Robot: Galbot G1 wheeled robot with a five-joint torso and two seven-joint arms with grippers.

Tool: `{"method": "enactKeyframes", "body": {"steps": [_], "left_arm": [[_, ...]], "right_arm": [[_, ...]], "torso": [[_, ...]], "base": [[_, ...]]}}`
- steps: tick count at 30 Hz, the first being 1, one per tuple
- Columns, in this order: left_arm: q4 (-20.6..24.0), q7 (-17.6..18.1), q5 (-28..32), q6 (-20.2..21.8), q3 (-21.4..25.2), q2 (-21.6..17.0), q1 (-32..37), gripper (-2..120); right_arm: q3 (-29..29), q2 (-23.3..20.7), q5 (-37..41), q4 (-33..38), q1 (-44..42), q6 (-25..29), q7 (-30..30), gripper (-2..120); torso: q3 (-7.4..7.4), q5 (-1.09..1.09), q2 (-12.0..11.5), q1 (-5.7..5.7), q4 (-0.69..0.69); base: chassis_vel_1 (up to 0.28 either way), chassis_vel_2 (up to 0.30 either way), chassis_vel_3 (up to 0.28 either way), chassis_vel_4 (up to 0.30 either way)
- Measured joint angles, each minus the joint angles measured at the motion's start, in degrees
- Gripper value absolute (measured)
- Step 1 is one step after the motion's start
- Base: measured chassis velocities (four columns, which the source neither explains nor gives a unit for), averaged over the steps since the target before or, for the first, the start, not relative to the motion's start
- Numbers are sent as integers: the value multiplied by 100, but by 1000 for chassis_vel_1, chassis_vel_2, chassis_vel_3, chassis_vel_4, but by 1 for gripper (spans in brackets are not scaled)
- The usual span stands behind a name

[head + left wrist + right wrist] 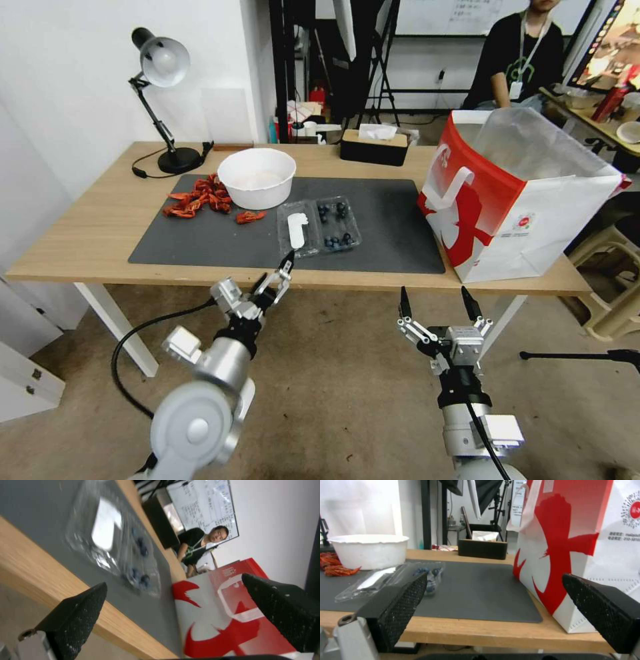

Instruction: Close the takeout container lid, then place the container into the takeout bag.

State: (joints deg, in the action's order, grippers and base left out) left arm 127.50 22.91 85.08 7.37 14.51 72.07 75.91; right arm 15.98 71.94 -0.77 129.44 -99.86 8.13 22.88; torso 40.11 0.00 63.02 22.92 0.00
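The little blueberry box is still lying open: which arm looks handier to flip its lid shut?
Probably the left. The left gripper, open, sits at the table edge just before the lid. The right gripper, also open, hangs farther off, nearer the takeout bag.

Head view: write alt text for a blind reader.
An open takeout container lies flat on a gray mat, its lid beside the blueberries; the left gripper nears it, right gripper open below a takeout bag.

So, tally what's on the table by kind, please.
Takeout container, lid open flat: 1
Takeout bag: 1
White bowl: 1
Tissue box: 1
Desk lamp: 1
Dark mat: 1
Crayfish pile: 1
Total: 7
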Motion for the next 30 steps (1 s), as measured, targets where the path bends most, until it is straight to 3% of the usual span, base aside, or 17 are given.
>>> {"method": "enactKeyframes", "body": {"steps": [5,9,30], "left_arm": [[-462,623,835,9,-199,247,-657,100],[-696,805,1008,-32,-295,359,-914,100],[-1734,1171,1174,-229,-496,711,-1892,100]], "right_arm": [[99,58,-6,-4,-39,-5,2,100],[161,76,-6,5,-47,-13,6,100],[328,193,-5,55,-40,-64,15,100]], "torso": [[0,1,0,0,0],[0,0,0,0,-1],[0,0,0,0,0]], "base": [[0,0,0,0],[0,0,0,0],[0,0,0,0]]}}
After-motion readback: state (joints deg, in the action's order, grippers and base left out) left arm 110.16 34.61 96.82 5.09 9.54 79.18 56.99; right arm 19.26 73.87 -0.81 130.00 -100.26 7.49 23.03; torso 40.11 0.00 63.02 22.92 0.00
